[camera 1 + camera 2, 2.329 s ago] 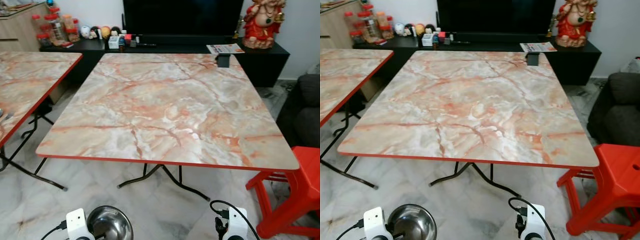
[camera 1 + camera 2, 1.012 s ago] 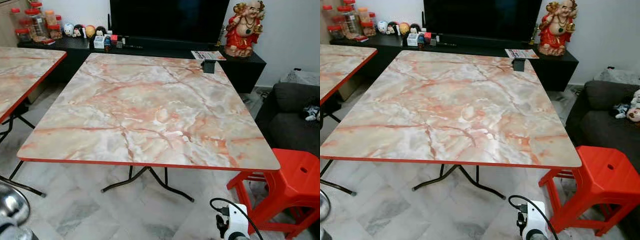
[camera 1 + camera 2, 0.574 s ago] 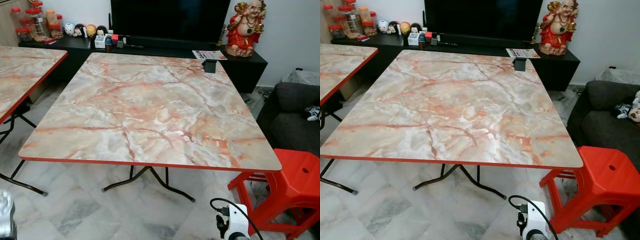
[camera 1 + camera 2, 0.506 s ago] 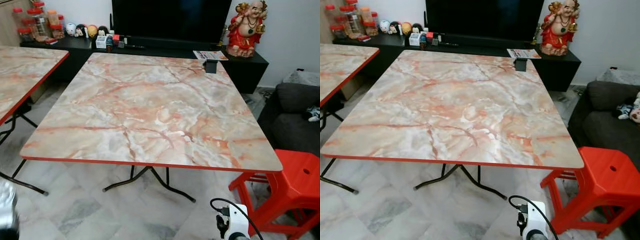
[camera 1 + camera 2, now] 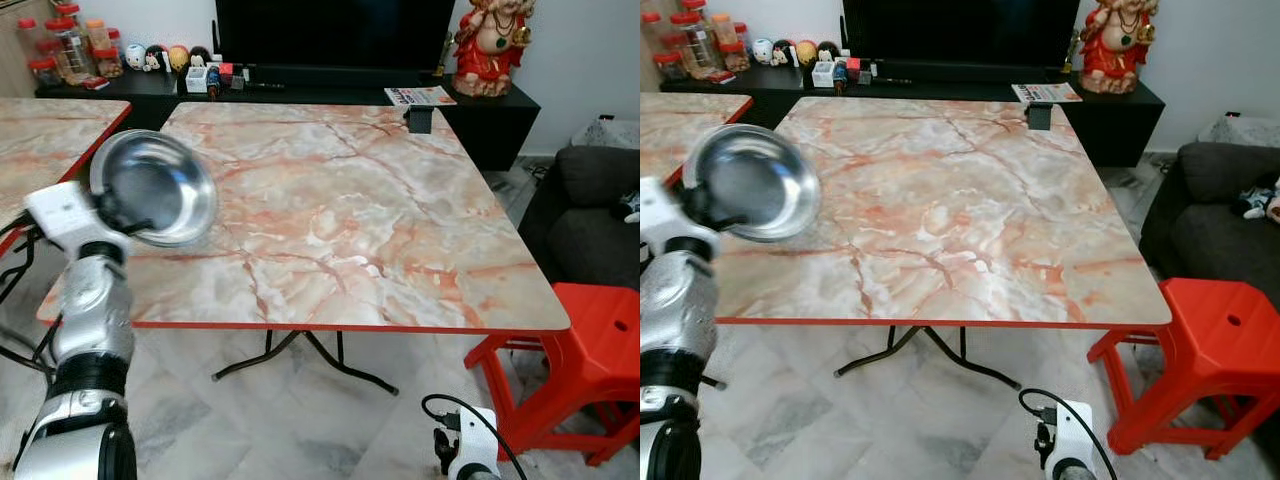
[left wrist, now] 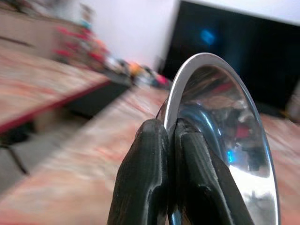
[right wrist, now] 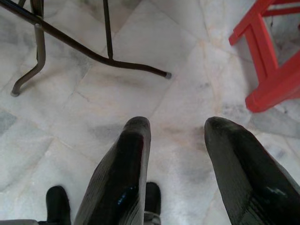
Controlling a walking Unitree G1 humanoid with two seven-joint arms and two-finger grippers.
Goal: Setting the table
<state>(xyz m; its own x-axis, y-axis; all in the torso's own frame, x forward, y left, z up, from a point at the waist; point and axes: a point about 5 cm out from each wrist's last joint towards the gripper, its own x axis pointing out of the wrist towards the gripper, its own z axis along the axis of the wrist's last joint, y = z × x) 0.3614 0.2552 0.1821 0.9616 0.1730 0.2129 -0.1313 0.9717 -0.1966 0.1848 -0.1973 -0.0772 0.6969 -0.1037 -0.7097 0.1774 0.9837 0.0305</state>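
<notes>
Your left tool: fingers pinched on the rim of the steel bowl, held tilted above the marble worktop at its left edge. Your right tool: fingers spread, low over the floor near the red stool.
</notes>
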